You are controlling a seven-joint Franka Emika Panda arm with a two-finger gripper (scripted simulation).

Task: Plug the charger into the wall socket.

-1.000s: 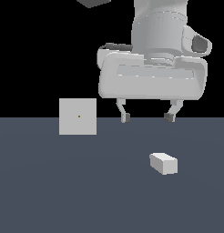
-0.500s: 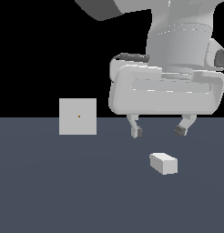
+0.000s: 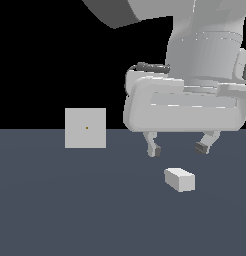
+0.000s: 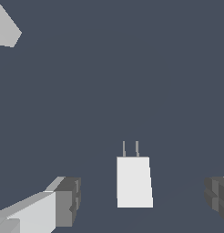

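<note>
The gripper [image 3: 178,148] hangs above the dark floor [image 3: 70,210] with its fingers spread wide apart and nothing between them. The charger [image 3: 179,179] lies flat on the floor just below them; the wrist view shows its two thin prongs [image 4: 130,149]. The wall socket [image 3: 85,128] stands upright well apart, toward the exterior view's left

Flat, matte slate-blue counter [image 3: 60,210] filling the near half of the scene, plain black backdrop [image 3: 45,55] beyond its straight far edge, even shadowless light, no texture or markings
</note>
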